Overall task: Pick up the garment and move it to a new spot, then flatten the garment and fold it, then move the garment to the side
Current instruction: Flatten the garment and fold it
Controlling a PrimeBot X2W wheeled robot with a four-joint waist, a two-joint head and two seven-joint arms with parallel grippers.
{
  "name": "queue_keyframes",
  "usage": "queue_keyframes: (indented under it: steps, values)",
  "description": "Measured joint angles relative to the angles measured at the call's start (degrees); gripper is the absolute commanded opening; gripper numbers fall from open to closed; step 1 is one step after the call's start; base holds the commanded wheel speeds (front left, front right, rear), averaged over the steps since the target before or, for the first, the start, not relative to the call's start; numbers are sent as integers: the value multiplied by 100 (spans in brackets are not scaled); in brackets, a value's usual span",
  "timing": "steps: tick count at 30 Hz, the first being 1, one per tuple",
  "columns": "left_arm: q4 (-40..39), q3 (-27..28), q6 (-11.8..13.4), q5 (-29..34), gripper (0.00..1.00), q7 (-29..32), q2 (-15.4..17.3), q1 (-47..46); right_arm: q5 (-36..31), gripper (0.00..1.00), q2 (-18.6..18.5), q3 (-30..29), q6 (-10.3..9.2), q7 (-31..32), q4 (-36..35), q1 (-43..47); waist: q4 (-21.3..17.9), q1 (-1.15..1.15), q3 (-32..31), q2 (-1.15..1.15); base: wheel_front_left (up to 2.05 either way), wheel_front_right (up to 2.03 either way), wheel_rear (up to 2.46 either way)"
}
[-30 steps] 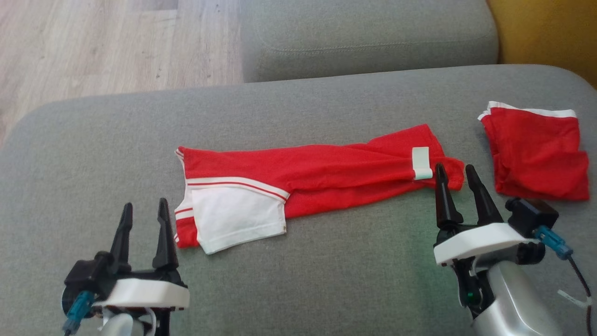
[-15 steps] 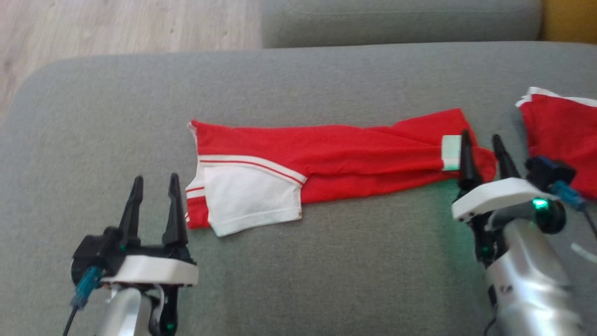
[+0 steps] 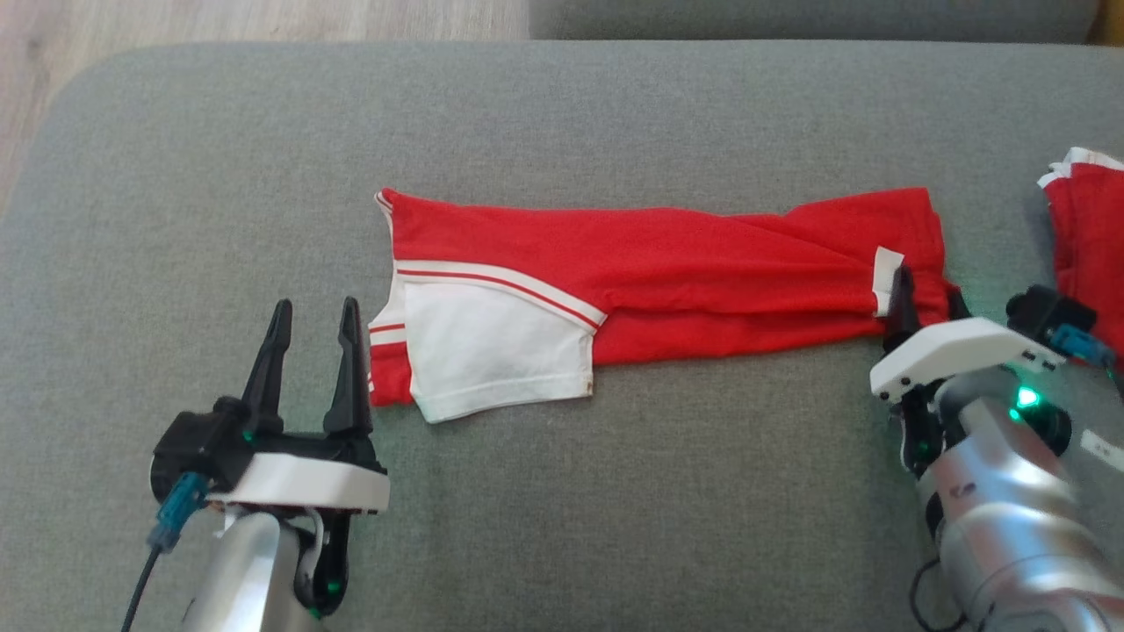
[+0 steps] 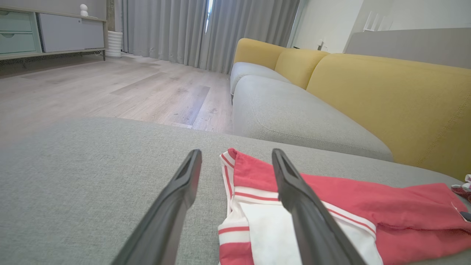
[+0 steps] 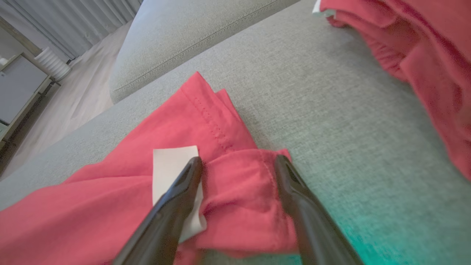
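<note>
The garment [image 3: 667, 263] is red with a white panel and lies in a long strip across the grey cushion [image 3: 615, 500]. My left gripper [image 3: 315, 303] stands open just off its left end. In the left wrist view that gripper [image 4: 237, 152] points past the striped corner of the garment [image 4: 349, 198]. My right gripper [image 3: 928, 285] is open at the garment's right end, beside the white label [image 3: 887, 279]. In the right wrist view its fingers [image 5: 238, 160] straddle a folded red corner of the garment [image 5: 184, 121], with one finger against the label [image 5: 171, 162].
A second red garment [image 3: 1089, 228] with white trim lies at the cushion's right edge, close to my right wrist, and is also seen in the right wrist view [image 5: 423, 48]. Wooden floor [image 3: 176, 22] lies beyond the cushion's far left. A yellow sofa back [image 4: 386, 99] rises behind.
The head camera has tipped down, so the whole picture has shifted. My right gripper has dipped lower onto the garment's right end. Both grippers stay open.
</note>
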Motion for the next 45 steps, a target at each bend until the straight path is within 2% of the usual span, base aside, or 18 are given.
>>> queue_keyframes:
  steps: [6, 7, 8, 9, 15, 20, 27, 31, 35, 37, 41, 42, 43, 44, 45]
  values:
    - [45, 5, -5, -1, 100, 0, -26, -75, -169, 100, -55, 22, 0, 158, 78, -116, 1, 0, 80, 0, 0, 0, 0]
    - [53, 7, -5, -1, 100, 0, -29, -86, -166, 71, -59, 66, 0, 203, 79, -116, -5, 0, 75, 0, 0, 0, 0]
    - [58, 13, -5, -1, 100, 0, -30, -106, -156, 29, -60, 152, 0, 256, 77, -116, -14, 0, 69, 0, 0, 0, 0]
    - [59, 19, -5, -1, 100, 0, -30, -130, -124, 0, -74, 224, 0, 298, 77, -116, -22, 0, 61, 0, 0, 0, 0]
    - [63, 66, -7, -1, 100, 0, -35, -142, 26, 0, -59, 452, 0, 232, 141, -110, -116, 0, -11, 0, 0, 0, 0]
    - [64, 80, -9, -1, 100, 0, -47, -136, -282, 0, -83, -20, 0, 126, 204, -109, -179, 0, -81, 0, 0, 0, 0]
    - [75, 80, -49, -29, 100, 0, -59, -106, -817, 0, -500, -883, 0, 51, -37, -83, -210, 0, -245, 0, 0, 0, 0]
    - [79, 80, -48, -44, 100, 0, -65, -65, -1221, 0, -292, -1150, 0, 24, -410, -71, -243, 0, -399, 0, 0, 0, 0]
    - [88, 81, -49, -44, 100, 0, -69, 79, -1404, 0, -25, -1148, 0, 15, -570, -71, -258, -1, -596, 0, 0, 0, 0]
    - [88, 82, -49, -43, 100, 0, -69, 130, -1383, 0, -10, -961, 0, 11, -506, -81, -241, -1, -702, 0, 0, 0, 0]
    - [89, 67, -49, -44, 100, 0, -80, 135, -348, 0, -33, 178, 0, 10, -2, -242, -100, -1, -888, 0, 0, 0, 0]
    - [89, 67, -49, -44, 100, 0, -80, 135, -348, 0, -33, 178, 0, 10, -2, -242, -100, -1, -888, 0, 0, 0, 0]
    - [89, 68, -49, -44, 100, 0, -79, 136, 358, 0, -30, 978, 0, 10, 32, -328, 9, -1, -967, 0, 0, 0, 0]
    - [89, 68, -49, -44, 100, 0, -79, 136, 358, 0, -30, 978, 0, 10, 32, -328, 9, -1, -967, 0, 0, 0, 0]
    - [91, 66, -49, -44, 100, 0, -79, 136, 744, 0, -32, 1412, 0, 10, -22, -342, 67, -1, -1003, 0, 0, 0, 0]
